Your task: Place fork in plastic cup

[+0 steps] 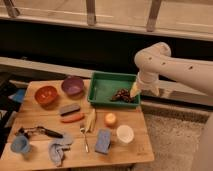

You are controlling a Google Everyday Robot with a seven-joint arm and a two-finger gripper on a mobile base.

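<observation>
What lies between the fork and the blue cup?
In the camera view, a blue-grey cloth and a black-handled utensil lie between fork and cup. The gripper hangs at the right end of the green tray.

The wooden table (pixel 137 120) bears a fork (pixel 84 136), plastic cup (pixel 20 145), purple bowl (pixel 73 85), blue sponge (pixel 103 141) and green tray (pixel 94 92).

Two bowls (pixel 46 94) (pixel 73 85), one plastic cup (pixel 20 145), one white cup (pixel 124 134), one fork (pixel 84 136), one sponge (pixel 103 141), one tray (pixel 95 90), one hand (pixel 134 90) beside it.

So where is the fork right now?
In the camera view, the fork lies near the front edge of the table, between the cloth and the blue sponge. The gripper hangs by the right rim of the green tray, well away.
</observation>
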